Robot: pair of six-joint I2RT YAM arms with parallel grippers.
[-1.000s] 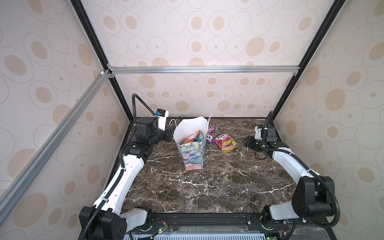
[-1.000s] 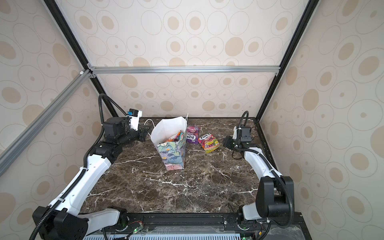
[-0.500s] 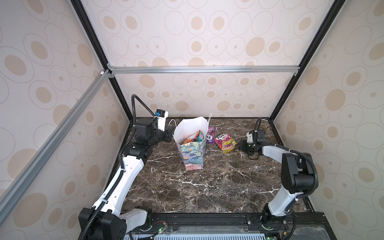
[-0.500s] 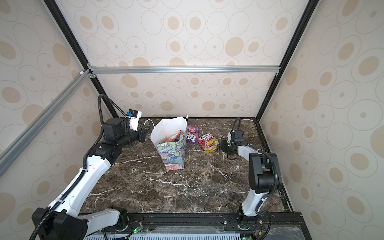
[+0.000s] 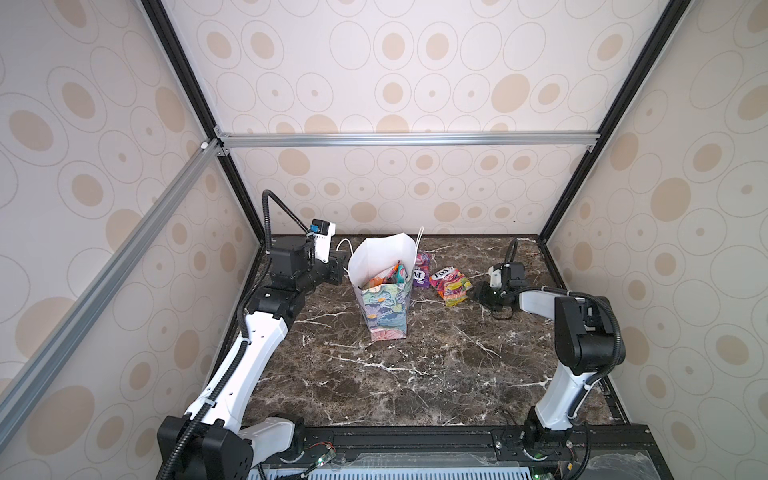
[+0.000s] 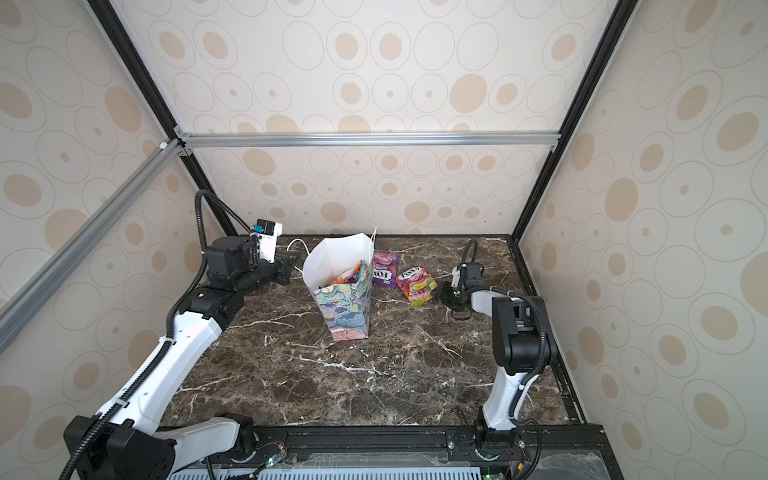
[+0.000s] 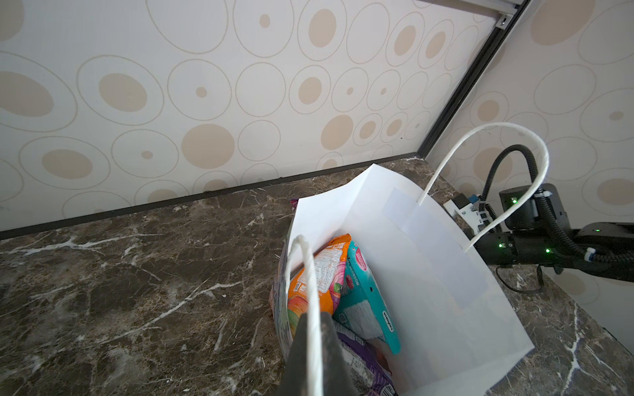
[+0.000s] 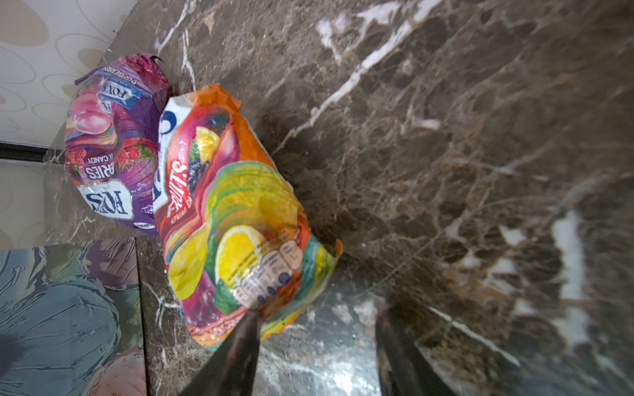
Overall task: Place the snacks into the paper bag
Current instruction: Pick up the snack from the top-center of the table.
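Two pouches, FOX'S Berries (image 5: pixel 420 272) and FOX'S Fruits (image 5: pixel 449 284), lie just right of the paper bag (image 5: pixel 384 311). The outstretched left gripper (image 5: pixel 341 268) pinches its cord handle (image 7: pixel 310 281). The low right gripper (image 8: pixel 319 311) gapes at the Fruits corner.

— Where did the two top views sit?
— High behind the arms' bases, facing down over the whole table (image 5: pixel 415 374); near-identical pictures.
— And the wrist cameras?
— The left peered close past the left gripper (image 7: pixel 314 329) into the paper bag (image 7: pixel 429 274). The right hung low behind the right gripper (image 8: pixel 319 312), with that bag's wall off to one side.
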